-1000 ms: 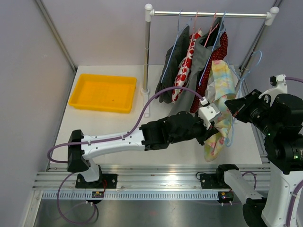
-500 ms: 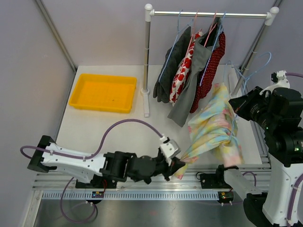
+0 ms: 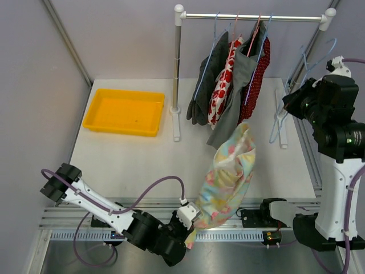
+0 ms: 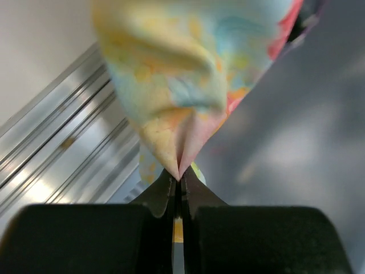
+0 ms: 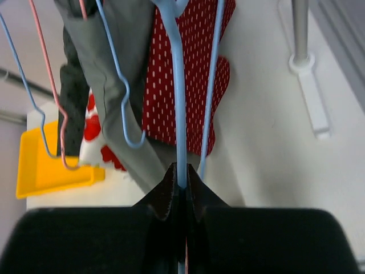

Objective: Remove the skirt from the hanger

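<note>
The skirt, pastel floral cloth, stretches from mid-table down over the near rail, apart from the hanger. My left gripper is shut on its lower corner beyond the table's near edge; in the left wrist view the cloth pinches to a point between the jaws. The light blue wire hanger hangs bare at the right, beside the rack's right post. My right gripper is shut on it; the right wrist view shows the blue wire clamped in the closed jaws.
A clothes rack at the back carries grey, red-floral and red polka-dot garments on several hangers. A yellow tray sits at the back left. Metal rails run along the near edge. The rack's feet stand on the table.
My left gripper has pulled the skirt down and toward the near edge, off the hanger. My right arm has moved the bare hanger back.
</note>
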Controlling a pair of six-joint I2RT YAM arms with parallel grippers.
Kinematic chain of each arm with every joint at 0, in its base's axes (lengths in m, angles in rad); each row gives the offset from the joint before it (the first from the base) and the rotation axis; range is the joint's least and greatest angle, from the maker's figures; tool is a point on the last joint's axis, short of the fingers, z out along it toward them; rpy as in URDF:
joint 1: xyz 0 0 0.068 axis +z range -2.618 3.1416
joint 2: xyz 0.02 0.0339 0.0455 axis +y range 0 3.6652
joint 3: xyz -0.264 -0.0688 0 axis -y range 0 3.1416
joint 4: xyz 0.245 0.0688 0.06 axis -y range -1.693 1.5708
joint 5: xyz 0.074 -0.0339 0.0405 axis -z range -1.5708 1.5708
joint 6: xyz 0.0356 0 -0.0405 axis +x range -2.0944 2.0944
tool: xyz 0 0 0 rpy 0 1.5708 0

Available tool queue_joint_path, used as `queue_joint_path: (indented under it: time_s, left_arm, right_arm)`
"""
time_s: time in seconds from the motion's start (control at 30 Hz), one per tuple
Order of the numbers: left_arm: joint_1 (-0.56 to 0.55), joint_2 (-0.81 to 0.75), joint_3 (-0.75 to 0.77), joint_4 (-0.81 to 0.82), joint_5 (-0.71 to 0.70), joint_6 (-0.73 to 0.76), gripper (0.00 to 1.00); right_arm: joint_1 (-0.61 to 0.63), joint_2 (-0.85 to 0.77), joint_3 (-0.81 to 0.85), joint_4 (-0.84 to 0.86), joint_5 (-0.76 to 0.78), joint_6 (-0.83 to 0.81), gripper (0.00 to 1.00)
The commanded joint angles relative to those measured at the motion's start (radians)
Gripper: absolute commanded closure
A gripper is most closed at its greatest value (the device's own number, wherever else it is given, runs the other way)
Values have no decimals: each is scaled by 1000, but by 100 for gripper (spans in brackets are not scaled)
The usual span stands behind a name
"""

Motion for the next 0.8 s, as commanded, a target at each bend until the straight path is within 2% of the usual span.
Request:
queue_joint_path:
  time_s: [0.0,0.1,0.23,0.37,0.47,0.5,0.53,0.57,0.63,0.67,0.7,0.77]
  left_arm:
    - [-13,27,-13,-190,-26,-133,100]
    - [11,-18,2,-223,-83,-90,100]
    - [88,-121,135,-372,-187,39,100]
    - [207,-231,270,-449,-241,284,100]
    - [344,-295,346,-438,-243,447,100]
    - [423,-308,404,-432,-243,557,100]
    - [463,-326,431,-405,-238,615,100]
    - [505,-337,459,-379,-231,737,100]
    - [640,-355,528,-270,-198,867,100]
    - [692,-354,554,-236,-136,968,100]
    - [806,-346,603,-208,-99,1010,100]
    - [930,-291,668,-173,28,1091,100]
  right_arm:
    - [-9,46,84,196,105,-58,100]
    - [-9,98,132,208,105,-78,100]
    - [-9,157,167,245,84,-84,100]
    - [-9,207,178,286,65,-94,100]
    - [-9,252,198,314,59,-104,100]
    - [-10,263,210,320,56,-106,100]
    - [-9,284,213,326,47,-106,100]
    - [-9,293,218,337,45,-108,100]
    - [-10,321,235,344,49,-108,100]
    - [-9,330,242,346,47,-106,100]
    - [-9,338,258,346,45,-108,100]
    - [-9,358,265,352,47,-111,100]
